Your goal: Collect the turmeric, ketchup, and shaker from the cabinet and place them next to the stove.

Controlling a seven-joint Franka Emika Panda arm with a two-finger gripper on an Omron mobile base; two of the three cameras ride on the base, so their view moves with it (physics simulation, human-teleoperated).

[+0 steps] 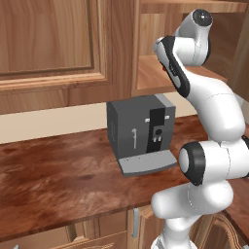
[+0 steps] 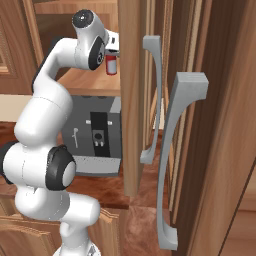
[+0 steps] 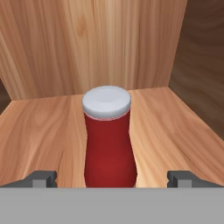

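Before our hand view alone, our wide tool [image 3: 111,178] astride the ketchup [image 3: 109,144], shelf [image 3: 175,127] room either side.

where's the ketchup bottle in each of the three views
Left base view: just a bit of the ketchup shows at upper centre-right, beside the arm's hand; the arm stands in front of the open cabinet shelf.
Right base view: the ketchup stands upper centre-left on the shelf, just right of the arm's wrist.
Hand view: the ketchup stands upright at centre, between the open gripper tips.
Shared landmark: the plain wooden cabinet shelf under the bottle.
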